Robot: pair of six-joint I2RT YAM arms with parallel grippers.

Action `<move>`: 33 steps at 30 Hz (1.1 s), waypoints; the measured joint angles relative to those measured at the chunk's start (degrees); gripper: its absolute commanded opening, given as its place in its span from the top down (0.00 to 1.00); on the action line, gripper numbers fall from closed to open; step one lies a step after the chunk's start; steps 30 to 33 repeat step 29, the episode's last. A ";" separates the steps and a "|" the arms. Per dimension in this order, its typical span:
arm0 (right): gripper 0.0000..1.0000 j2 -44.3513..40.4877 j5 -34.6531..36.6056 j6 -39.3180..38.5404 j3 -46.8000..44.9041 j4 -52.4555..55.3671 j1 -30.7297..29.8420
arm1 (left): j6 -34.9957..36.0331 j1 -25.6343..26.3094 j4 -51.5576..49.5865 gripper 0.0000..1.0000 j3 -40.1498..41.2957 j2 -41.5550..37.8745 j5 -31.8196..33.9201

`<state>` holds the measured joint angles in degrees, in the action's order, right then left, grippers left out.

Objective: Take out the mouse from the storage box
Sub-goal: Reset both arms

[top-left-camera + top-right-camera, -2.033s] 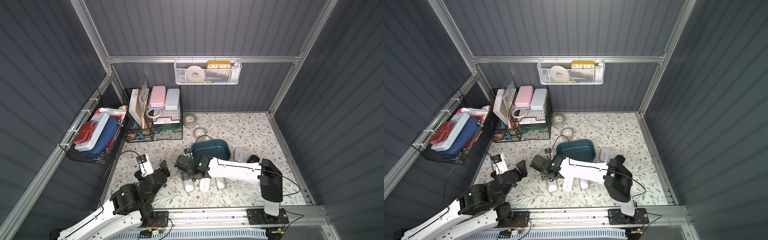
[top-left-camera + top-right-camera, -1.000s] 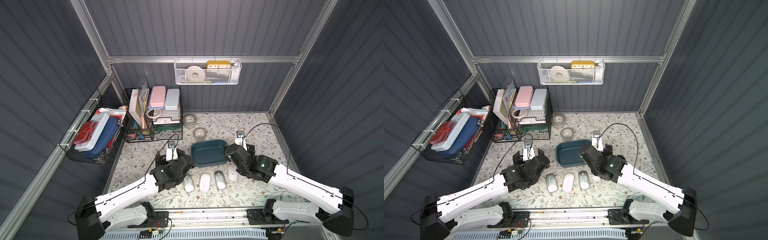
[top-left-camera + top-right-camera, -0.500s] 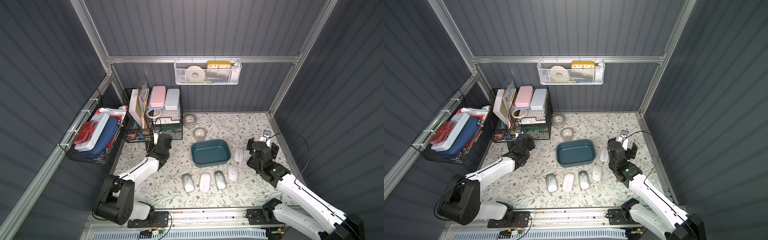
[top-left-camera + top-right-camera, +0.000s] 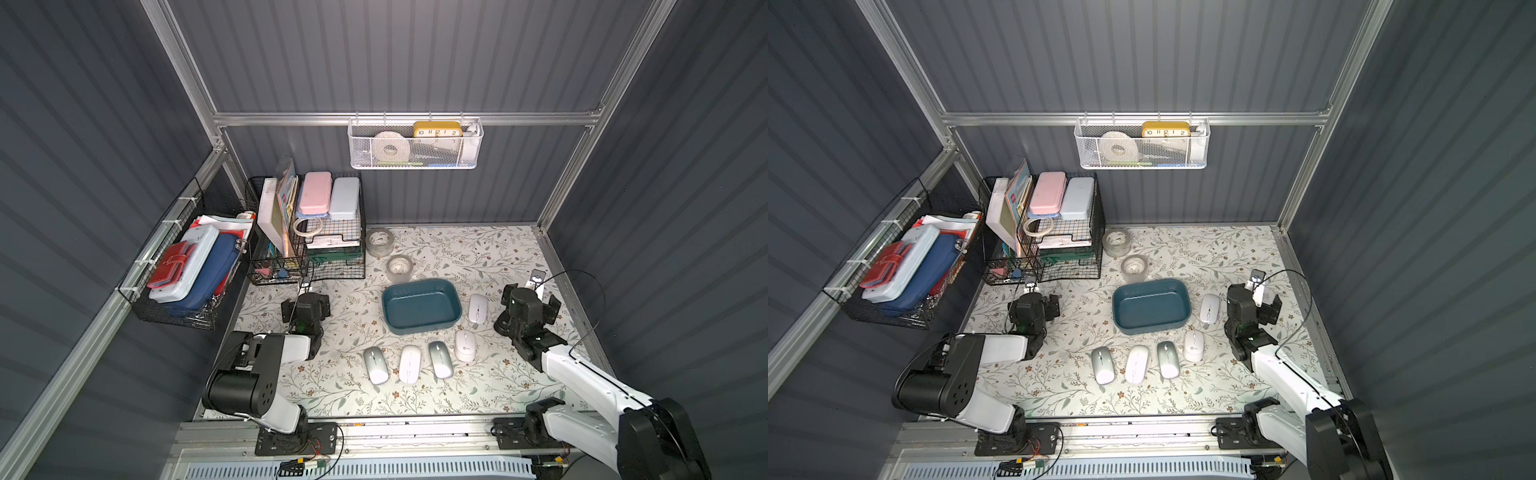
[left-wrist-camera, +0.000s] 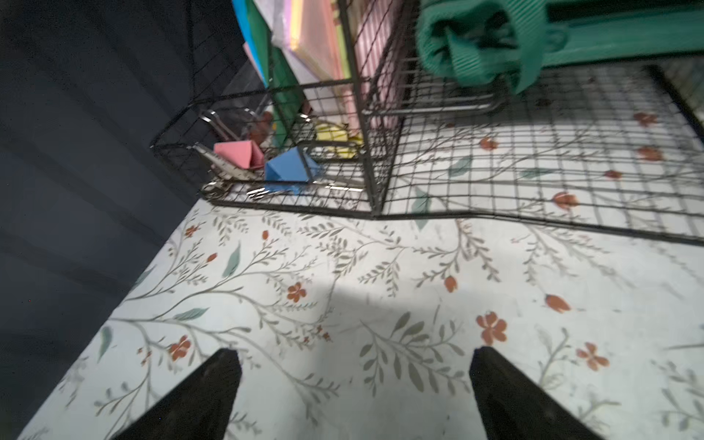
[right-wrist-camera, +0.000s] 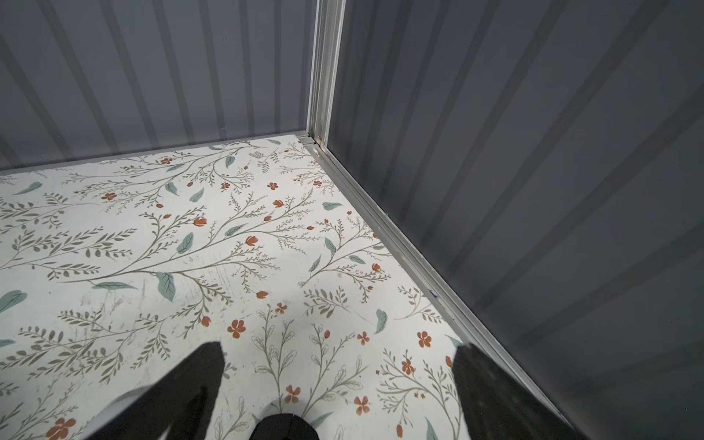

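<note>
— Two tools, both released and holding nothing. The left tool (image 5: 356,352) hangs low over the surface (image 5: 381,266), facing a wire basket (image 5: 289,205) of binder clips.
— And the right tool (image 6: 338,347)?
— It faces the far right corner. The left arm is folded over its base, and the right arm reaches forward along the right wall.
— The box (image 4: 420,307)?
— Mid-surface between them, long axis side to side. Six mice (image 4: 409,363) lie outside it, one just beside its right end, a black one by the right tool and four along its near side, pointing roughly front to back.
— Obstacles?
— Tape rolls (image 4: 400,268) sit behind the box.
</note>
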<state>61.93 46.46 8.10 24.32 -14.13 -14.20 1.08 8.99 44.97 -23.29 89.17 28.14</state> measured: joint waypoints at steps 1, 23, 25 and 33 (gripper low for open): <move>0.01 0.33 -1.03 -0.52 -1.42 -2.84 0.42 | 0.39 -0.44 3.65 0.01 0.76 0.55 -2.73; 0.01 26.51 -26.84 -6.84 -5.22 -38.91 10.10 | -1.31 -7.10 10.10 0.01 -3.23 8.70 -17.53; 0.01 26.75 -27.02 -6.75 -4.59 -40.63 10.34 | -1.42 -7.10 9.88 0.00 -3.23 8.70 -17.68; 0.01 27.78 -27.10 -6.40 -4.59 -42.29 10.34 | -1.57 -7.10 9.66 0.01 -3.23 8.70 -17.79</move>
